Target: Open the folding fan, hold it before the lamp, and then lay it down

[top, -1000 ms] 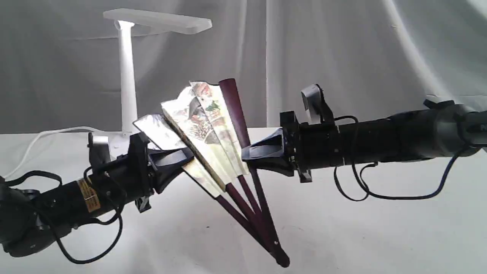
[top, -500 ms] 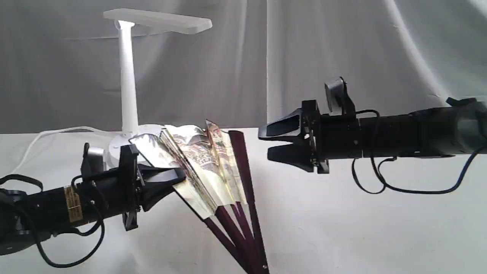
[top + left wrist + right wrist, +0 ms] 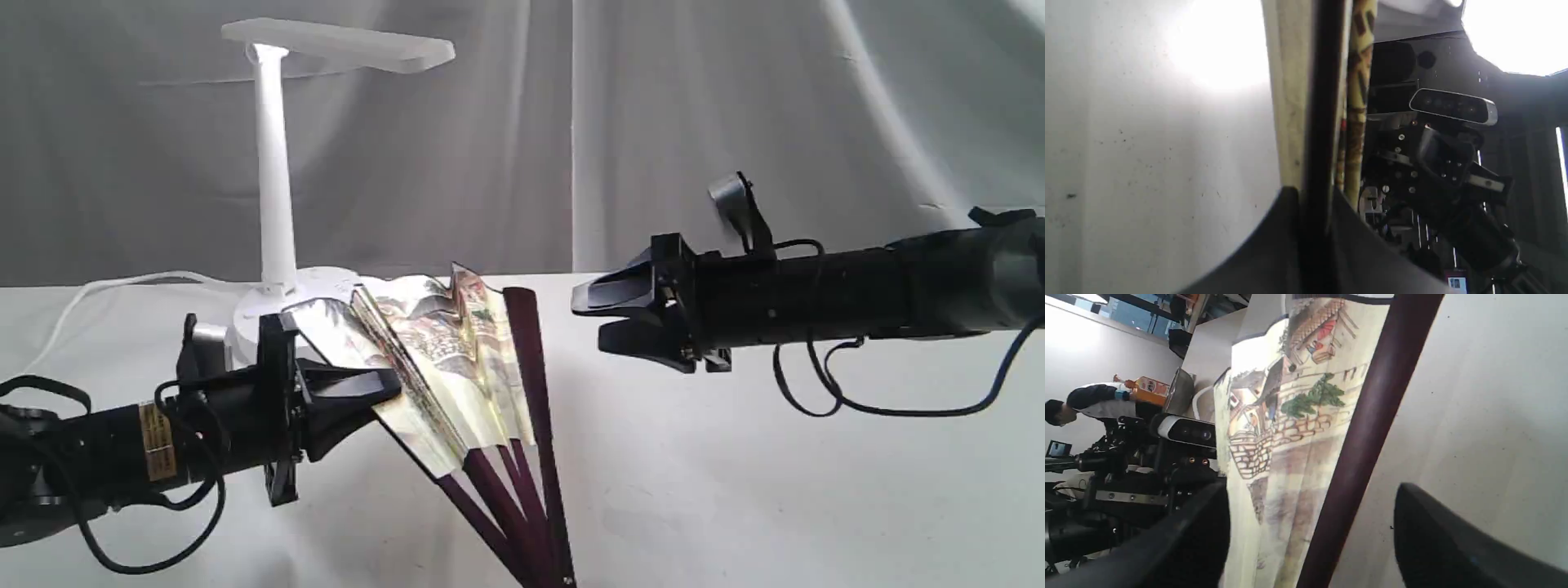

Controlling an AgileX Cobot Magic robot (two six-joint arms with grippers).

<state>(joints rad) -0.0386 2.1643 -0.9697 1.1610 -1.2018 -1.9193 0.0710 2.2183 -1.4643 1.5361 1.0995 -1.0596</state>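
Note:
The folding fan (image 3: pixel 445 351) is partly spread, its painted cream pleats up and its maroon ribs running down past the exterior view's lower edge. My left gripper (image 3: pixel 390 385) is shut on the fan's left guard; in the left wrist view the fingers (image 3: pixel 1274 249) pinch the dark guard (image 3: pixel 1321 122). My right gripper (image 3: pixel 589 320) hangs open just right of the fan, apart from it. In the right wrist view the fan (image 3: pixel 1286 433) and its maroon guard (image 3: pixel 1367 416) lie beyond the spread fingers (image 3: pixel 1433 526). The lamp (image 3: pixel 273 163) stands behind the fan at the left.
The lamp's round base (image 3: pixel 322 286) and white cord (image 3: pixel 98 287) lie on the white tablecloth (image 3: pixel 775 490) just behind the left arm. A grey curtain (image 3: pixel 694 122) hangs behind. Black cables dangle beneath both arms.
My right gripper let go of the fan's maroon guard, opened and drew back to the right. The left arm sank, lowering the fan toward the table.

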